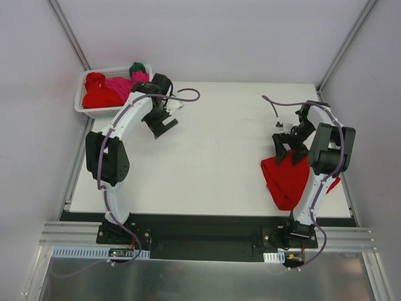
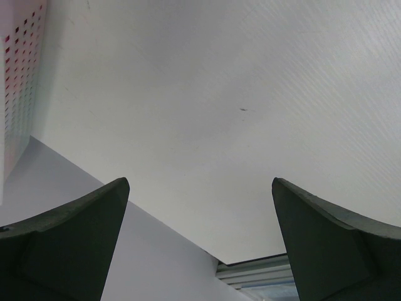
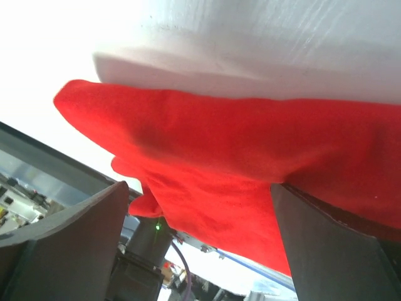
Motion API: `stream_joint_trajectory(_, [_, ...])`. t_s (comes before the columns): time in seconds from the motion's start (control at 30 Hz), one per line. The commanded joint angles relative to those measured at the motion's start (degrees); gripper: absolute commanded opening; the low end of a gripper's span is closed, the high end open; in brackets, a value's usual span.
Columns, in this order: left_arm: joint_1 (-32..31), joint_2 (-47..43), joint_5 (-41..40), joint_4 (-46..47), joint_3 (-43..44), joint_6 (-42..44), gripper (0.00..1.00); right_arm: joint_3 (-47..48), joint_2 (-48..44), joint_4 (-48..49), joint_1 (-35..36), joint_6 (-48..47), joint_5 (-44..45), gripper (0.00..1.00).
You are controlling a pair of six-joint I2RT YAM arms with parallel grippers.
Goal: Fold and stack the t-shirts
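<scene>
White table (image 1: 213, 163), left claw (image 1: 166, 130) spread wide, right claw (image 1: 288, 150) spread wide over red t-shirt (image 1: 285, 182).

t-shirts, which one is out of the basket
The red t-shirt lying on the table at the right claw; the other shirts are piled in the white basket.

Bright, even overhead light; one wrist view partly blown out.
In the top view the flat white counter (image 1: 213, 144) is evenly lit and sharp, with only faint soft shadows beneath the black-and-white robot arms (image 1: 128, 122). The left wrist view is clear, though its dark wedge-shaped fingers (image 2: 69, 244) blur at the near edge. The right wrist view washes to pure white at upper left; the crumpled bright red cloth t-shirt (image 3: 238, 163) shows soft shading in its folds, and that view's fingers (image 3: 62, 251) are out of focus.
</scene>
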Motion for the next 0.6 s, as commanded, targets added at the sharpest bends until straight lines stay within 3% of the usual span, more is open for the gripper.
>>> stream_joint_trajectory(0.0, [-0.62, -0.81, 0.1, -1.21, 3.44, 0.15, 0.99, 1.83, -3.23, -1.34, -2.36, 2.72, -1.13, 1.0])
stream_joint_trajectory(0.1, [-0.88, -0.9, 0.19, -1.21, 3.35, 0.41, 0.99, 0.54, -1.89, -2.42, -2.98, 5.37, -2.55, 1.0])
stream_joint_trajectory(0.57, [-1.14, -1.52, 0.28, -1.3, 2.29, 0.67, 0.99, -2.38, -1.37, 0.49, -9.66, 4.49, 7.64, 1.0])
